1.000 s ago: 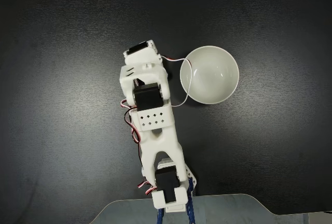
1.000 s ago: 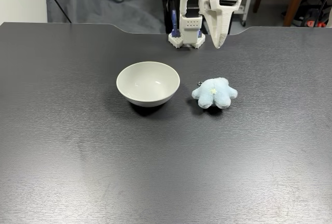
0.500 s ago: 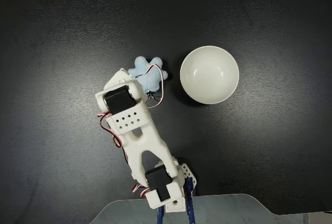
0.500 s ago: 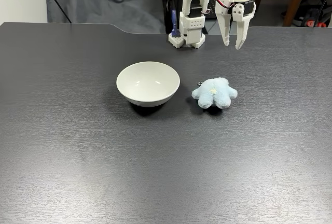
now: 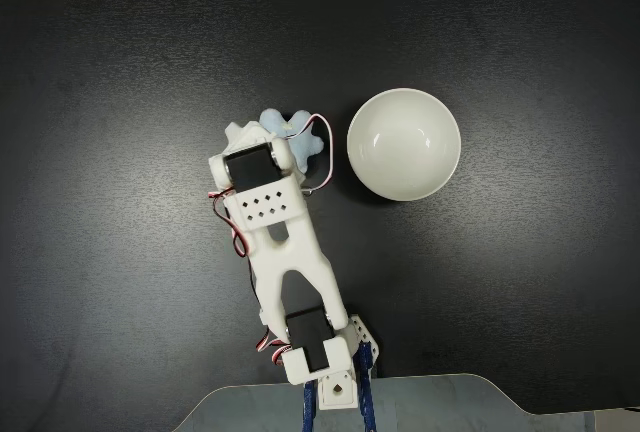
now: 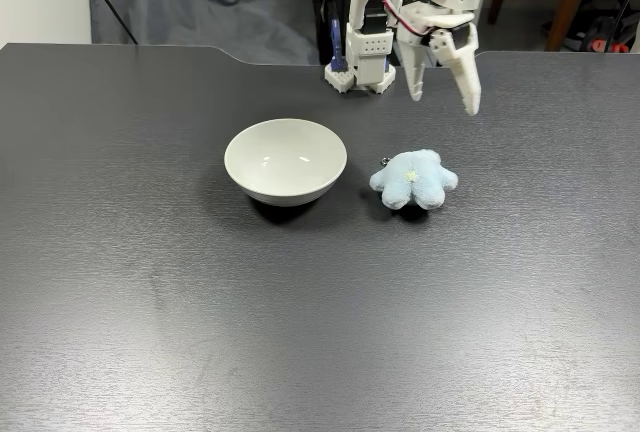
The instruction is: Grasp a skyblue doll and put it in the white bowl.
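Hovering spread above the doll (image 6: 414,179), not touching: claw (image 6: 444,98). Lying on the desk (image 6: 150,302), just right of the bowl (image 6: 285,160) in the front view: doll.

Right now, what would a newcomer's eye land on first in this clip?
Probably the white arm's gripper, jaws spread wide, poised above the skyblue doll, which lies on the dark table. Next comes the glossy white bowl, empty, beside the doll on its left in the front fixed view.
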Robot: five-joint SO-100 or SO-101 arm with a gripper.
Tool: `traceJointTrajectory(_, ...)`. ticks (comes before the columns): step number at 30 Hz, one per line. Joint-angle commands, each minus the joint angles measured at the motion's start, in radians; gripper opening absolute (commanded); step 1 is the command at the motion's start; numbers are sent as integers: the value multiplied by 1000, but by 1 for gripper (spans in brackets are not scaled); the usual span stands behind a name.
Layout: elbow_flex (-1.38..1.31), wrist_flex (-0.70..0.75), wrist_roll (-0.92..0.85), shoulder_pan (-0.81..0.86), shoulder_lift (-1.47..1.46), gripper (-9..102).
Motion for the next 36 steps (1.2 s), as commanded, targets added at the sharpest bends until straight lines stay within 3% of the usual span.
traceJointTrajectory(1,-8,32,-20,69,14,43)
traceJointTrajectory(10,-6,43,-242,92,-58,43)
traceJointTrajectory(36,-8,26,-253,78,-69,44)
